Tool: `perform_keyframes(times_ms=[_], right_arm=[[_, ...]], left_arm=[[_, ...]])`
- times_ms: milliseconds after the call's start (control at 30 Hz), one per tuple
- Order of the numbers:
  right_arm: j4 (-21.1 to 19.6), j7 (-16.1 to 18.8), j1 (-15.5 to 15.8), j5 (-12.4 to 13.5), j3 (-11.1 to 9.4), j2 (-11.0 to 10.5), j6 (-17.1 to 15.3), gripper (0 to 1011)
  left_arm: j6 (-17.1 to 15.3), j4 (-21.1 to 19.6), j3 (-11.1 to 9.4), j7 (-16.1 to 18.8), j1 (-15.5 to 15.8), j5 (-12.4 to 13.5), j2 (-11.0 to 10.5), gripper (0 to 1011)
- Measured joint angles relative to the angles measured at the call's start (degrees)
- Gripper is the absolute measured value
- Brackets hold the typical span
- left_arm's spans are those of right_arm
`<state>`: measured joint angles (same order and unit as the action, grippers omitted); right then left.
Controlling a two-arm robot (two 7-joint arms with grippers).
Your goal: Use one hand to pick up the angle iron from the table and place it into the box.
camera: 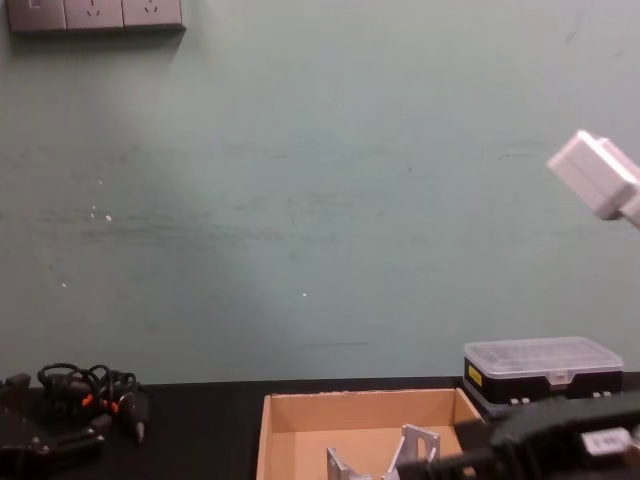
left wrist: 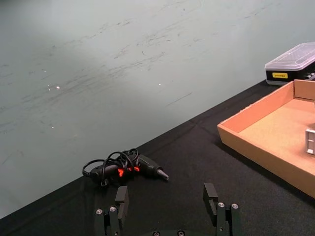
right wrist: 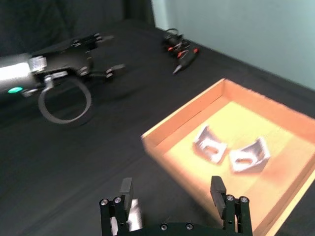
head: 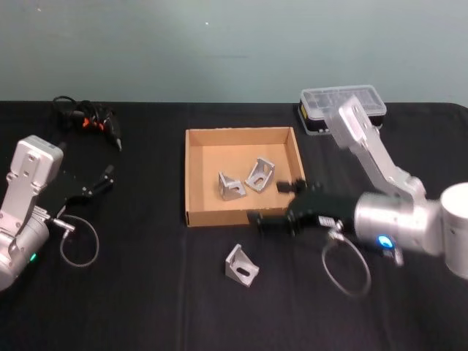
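— Which step is in hand?

— The approach is judged to be in hand. The right claw (head: pixel 270 202) is held spread and empty over the near right corner of the box (head: pixel 189 175); nothing is pinched. The angle iron (head: pixel 241 265) is seen lying on the surface (head: pixel 146 292), apart from the claw, nearer the robot and slightly toward the robot's left of it.

— And what is found in the box?

— A bracket (head: pixel 232 186) and its twin (head: pixel 259 174) are seen beyond the claw, on the box floor (so part of the job is taken as done).

— What is called for next?

— The claw would need to be drawn back from the box wall and lowered with its fingers astride the iron's upright flange, then pressed together. The left claw (head: pixel 106 179) is parked far off to the left, likewise spread.
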<state>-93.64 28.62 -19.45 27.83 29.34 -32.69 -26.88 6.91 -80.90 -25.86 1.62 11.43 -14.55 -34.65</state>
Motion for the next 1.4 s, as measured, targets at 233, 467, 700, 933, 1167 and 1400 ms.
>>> perform_keyframes(times_ms=[233,467,700,933,1167,1400], right_arm=[[-6.04,-0.09,5.02,1.84,-0.29,-4.01,-0.45,1000],[-8.72,-0.86,6.95,1.48,1.74,-5.79,-0.13,1000],[-10.08,-2.92,7.22,0.05,3.29,-5.28,-1.37,1000],[-9.90,-6.23,6.99,-2.48,4.44,-2.67,-3.63,1000],[-8.31,-7.55,6.11,-5.68,5.87,-0.11,-4.01,1000],[-6.06,-8.17,5.13,-8.72,7.14,2.15,-3.16,1000]], left_arm=[[0.00,0.00,0.00,0.00,0.00,0.00,0.00,1000],[0.00,0.00,0.00,0.00,0.00,0.00,0.00,1000],[0.00,0.00,0.00,0.00,0.00,0.00,0.00,1000],[0.00,0.00,0.00,0.00,0.00,0.00,0.00,1000],[0.00,0.00,0.00,0.00,0.00,0.00,0.00,1000],[0.00,0.00,0.00,0.00,0.00,0.00,0.00,1000]])
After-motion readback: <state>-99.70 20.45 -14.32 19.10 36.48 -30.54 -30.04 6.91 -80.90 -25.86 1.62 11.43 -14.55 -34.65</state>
